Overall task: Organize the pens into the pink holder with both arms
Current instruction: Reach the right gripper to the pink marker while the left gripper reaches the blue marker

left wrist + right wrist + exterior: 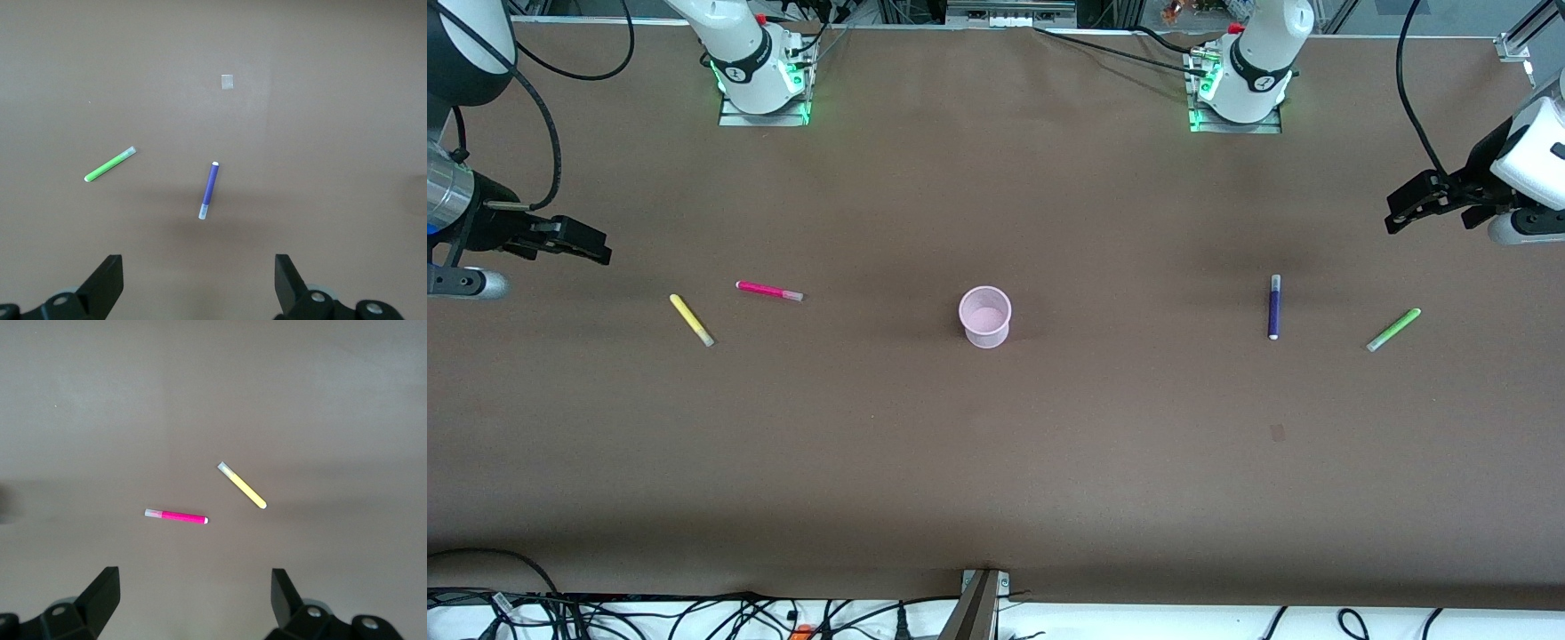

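The pink holder (985, 316) stands upright and empty at the table's middle. The magenta pen (769, 291) and the yellow pen (691, 319) lie flat toward the right arm's end; they also show in the right wrist view, magenta pen (176, 516) and yellow pen (242, 485). The dark purple pen (1274, 306) and the light green pen (1393, 329) lie toward the left arm's end; they show in the left wrist view too, purple pen (209, 189) and green pen (110, 164). My right gripper (596, 249) (194, 593) is open and empty above the table's end. My left gripper (1396, 216) (198, 275) is open and empty above the other end.
A small pale tape patch (1277, 433) (227, 82) lies on the brown table, nearer to the front camera than the purple pen. The arm bases (760, 76) (1240, 84) stand along the back edge. Cables (694, 613) run along the front edge.
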`<state>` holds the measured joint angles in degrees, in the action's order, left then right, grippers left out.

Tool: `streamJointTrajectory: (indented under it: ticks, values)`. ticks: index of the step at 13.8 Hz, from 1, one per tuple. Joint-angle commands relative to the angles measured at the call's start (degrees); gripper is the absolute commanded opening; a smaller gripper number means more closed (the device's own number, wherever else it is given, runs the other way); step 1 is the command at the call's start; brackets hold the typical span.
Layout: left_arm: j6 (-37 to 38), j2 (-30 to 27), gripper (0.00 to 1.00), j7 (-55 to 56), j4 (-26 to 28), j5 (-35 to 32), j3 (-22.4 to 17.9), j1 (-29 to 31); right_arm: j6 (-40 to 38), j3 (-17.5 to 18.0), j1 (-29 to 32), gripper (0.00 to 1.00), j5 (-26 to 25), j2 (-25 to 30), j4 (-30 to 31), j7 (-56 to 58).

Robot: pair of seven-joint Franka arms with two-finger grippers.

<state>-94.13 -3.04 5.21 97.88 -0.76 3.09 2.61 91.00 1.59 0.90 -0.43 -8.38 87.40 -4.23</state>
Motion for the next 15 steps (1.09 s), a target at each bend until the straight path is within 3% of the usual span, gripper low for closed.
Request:
streamJointTrajectory:
  ticks: [1, 6, 8, 11, 15]
  values:
    - [-0.4, -0.1, 1.00, -0.5, 0.1, -0.4, 0.8, -0.2, -0.2, 0.4, 0.7, 1.00, -0.5, 0.0, -0.9, 0.5]
    - [-0.4, -0.1, 1.00, -0.6, 0.1, -0.5, 0.8, -0.2, -1.1, 0.6, 0.5, 1.00, -1.1, -2.4, -3.3, 1.4]
    - [-0.4, -0.1, 1.00, -0.6, 0.1, -0.6, 0.8, -0.2, -2.1, 1.0, -0.4, 1.00, -3.7, -3.6, -3.3, 4.9]
    - [-0.4, -0.1, 1.00, -0.6, 0.1, -0.6, 0.8, -0.2, -2.4, 1.0, -0.7, 1.00, -3.2, -4.2, -0.8, 10.1]
    - [0.6, -0.1, 1.00, -0.6, 0.1, -0.6, 0.8, -0.2, -0.3, 1.0, -0.6, 1.00, 0.1, -8.6, 1.0, 29.7]
